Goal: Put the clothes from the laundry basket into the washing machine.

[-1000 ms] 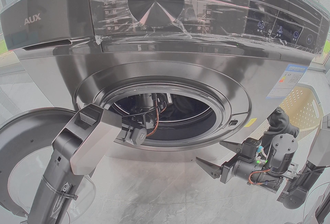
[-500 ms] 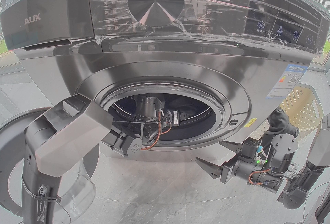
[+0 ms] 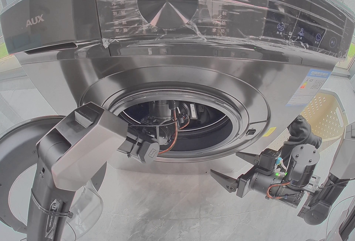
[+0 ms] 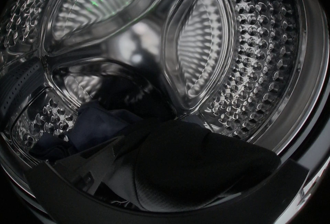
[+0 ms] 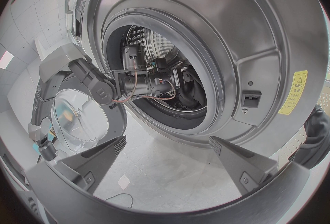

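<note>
We find the left end effector (image 4: 165, 145) inside the drum (image 4: 261, 46) of the washing machine (image 3: 236, 79) with its jaws spread apart. One finger (image 4: 99, 163) stands well off to the side, and the other is covered by a black garment (image 4: 206, 169) lying across it. That garment rests just inside the round opening, at the front of the drum. Deeper in, against the perforated steel wall, we make out a dark blue garment (image 4: 99, 125), bunched up and touching the black one. The left arm passes in through the opening from the robot's left side, its wrist and orange cable at the rim. The right end effector (image 3: 224, 162) hangs low in front of the machine, below and to the right of the opening and above the pale tiled floor (image 3: 170, 201). Its two fingers are wide apart with nothing between them, pointing toward the robot's left. The machine's door (image 3: 18, 164) is swung fully open on the left, its glass bowl facing outward. To the right of the machine, behind the right arm, sits the cream perforated laundry basket (image 3: 329, 112). A dark piece of clothing (image 3: 301, 134) lies at its near edge, well apart from both end effectors.
</note>
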### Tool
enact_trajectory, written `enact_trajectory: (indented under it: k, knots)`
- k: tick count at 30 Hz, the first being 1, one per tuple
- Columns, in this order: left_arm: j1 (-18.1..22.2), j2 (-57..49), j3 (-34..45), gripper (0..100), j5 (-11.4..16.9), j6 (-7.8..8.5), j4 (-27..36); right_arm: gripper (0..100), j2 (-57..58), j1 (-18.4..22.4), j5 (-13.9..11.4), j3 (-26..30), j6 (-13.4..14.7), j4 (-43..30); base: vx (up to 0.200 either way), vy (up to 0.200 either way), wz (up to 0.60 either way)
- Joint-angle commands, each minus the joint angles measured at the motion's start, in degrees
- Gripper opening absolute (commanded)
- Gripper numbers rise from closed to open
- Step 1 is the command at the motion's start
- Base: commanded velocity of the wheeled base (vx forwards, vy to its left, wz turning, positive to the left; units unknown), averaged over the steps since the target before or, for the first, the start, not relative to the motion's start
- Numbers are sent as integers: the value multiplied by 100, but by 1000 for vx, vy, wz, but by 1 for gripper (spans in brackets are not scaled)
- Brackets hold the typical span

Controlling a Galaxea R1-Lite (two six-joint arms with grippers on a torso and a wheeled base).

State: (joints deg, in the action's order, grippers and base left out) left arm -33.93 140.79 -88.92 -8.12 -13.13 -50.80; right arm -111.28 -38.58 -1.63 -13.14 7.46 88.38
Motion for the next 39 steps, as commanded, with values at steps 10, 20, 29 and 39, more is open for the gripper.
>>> enact_trajectory:
  k: [10,20,29,39]
  knots:
    - [-44,-456,815,100,65,21,281,100,-17,0,-4,5,1,4,0,0,0]
    - [-378,-1748,2529,100,56,12,492,100,-17,44,14,-4,1,4,0,0,0]
    - [-395,-2003,2757,100,65,21,404,100,-8,44,14,-13,1,4,0,0,0]
    - [-369,-1932,3144,100,47,47,720,100,-17,35,5,-13,1,4,0,0,0]
